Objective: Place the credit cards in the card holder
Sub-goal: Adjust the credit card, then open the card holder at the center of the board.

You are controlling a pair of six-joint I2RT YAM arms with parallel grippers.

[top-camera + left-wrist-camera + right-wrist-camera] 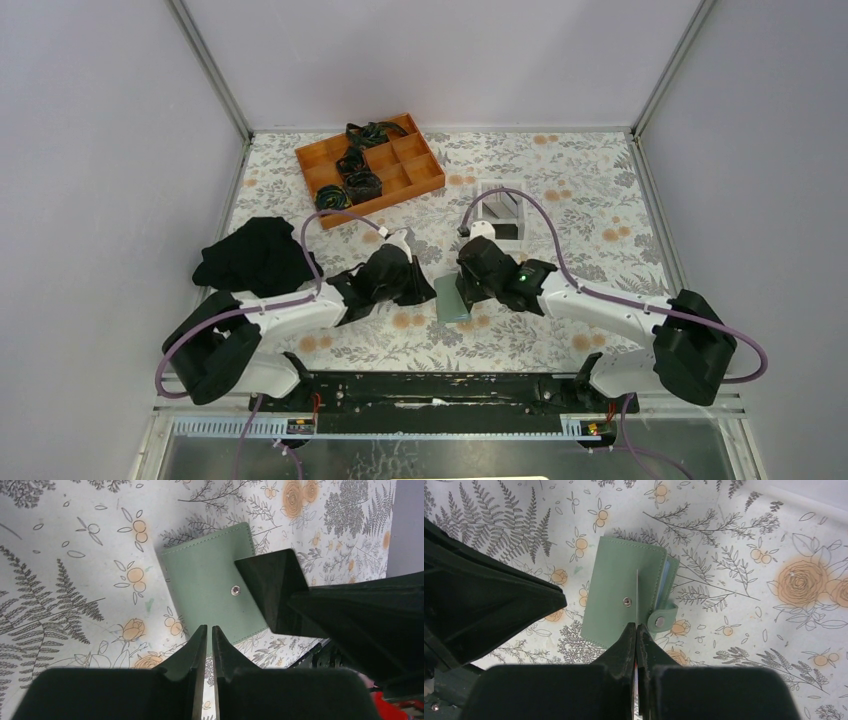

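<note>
Between the two tools: card holder [452,300] lies flat and unfastened on the flowered bench [560,190].
Inside the holder: the edge of a light blue card [668,572] shows at its open side.
Right tool [637,626]: just above the holder, pinching a thin card [637,592] that stands edge-on over the holder's face.
Left tool [209,629]: at the holder's opposite side, fingers nearly together, nothing seen between them.
</note>
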